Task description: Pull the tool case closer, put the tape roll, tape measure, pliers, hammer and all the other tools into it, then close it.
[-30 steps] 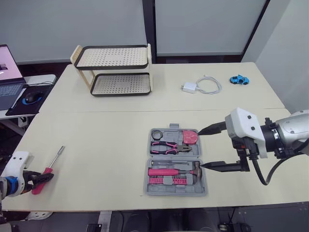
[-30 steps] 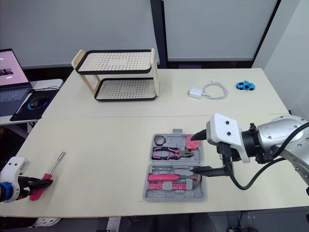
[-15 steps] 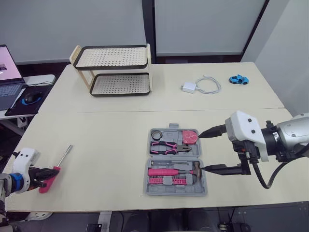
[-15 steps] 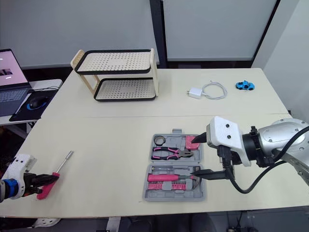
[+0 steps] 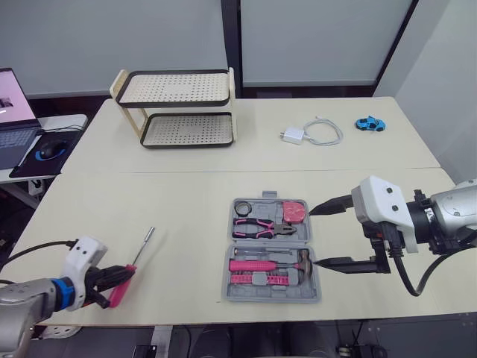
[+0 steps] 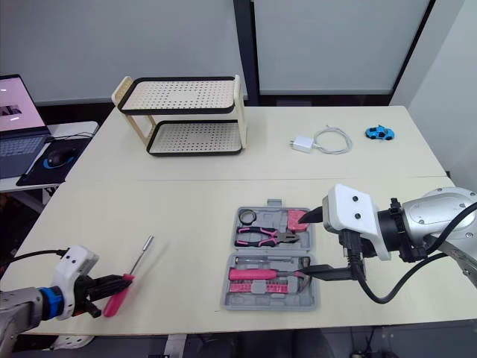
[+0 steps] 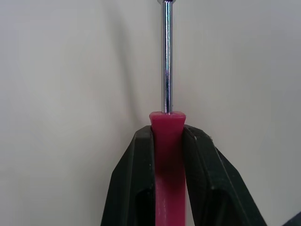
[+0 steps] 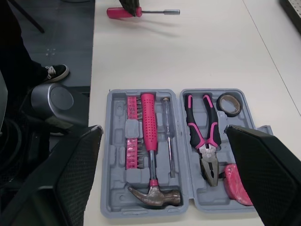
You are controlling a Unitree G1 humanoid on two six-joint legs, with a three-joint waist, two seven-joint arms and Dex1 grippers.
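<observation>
The grey tool case (image 5: 232, 291) lies open at the table's front centre. In it are a tape roll (image 5: 243, 207), a pink tape measure (image 5: 294, 212), pliers (image 5: 257, 226), a pink-handled hammer (image 5: 264, 265) and a strip of bits (image 8: 132, 141). My right gripper (image 5: 311, 236) hovers open at the case's right edge, one finger near the tape measure and one near the hammer head. At the front left, my left gripper (image 7: 168, 133) is shut on the pink handle of a screwdriver (image 5: 125, 277), whose steel shaft (image 7: 166, 56) points away over the table.
A two-tier perforated rack (image 5: 179, 108) stands at the back left. A white charger with cable (image 5: 313, 133) and a blue toy car (image 5: 369, 123) lie at the back right. A laptop (image 5: 11, 127) and mouse (image 5: 48, 149) sit on a side desk to the left.
My left gripper has carried the screwdriver to the right along the front edge, toward the case. The right gripper has drifted slightly right, still open.
</observation>
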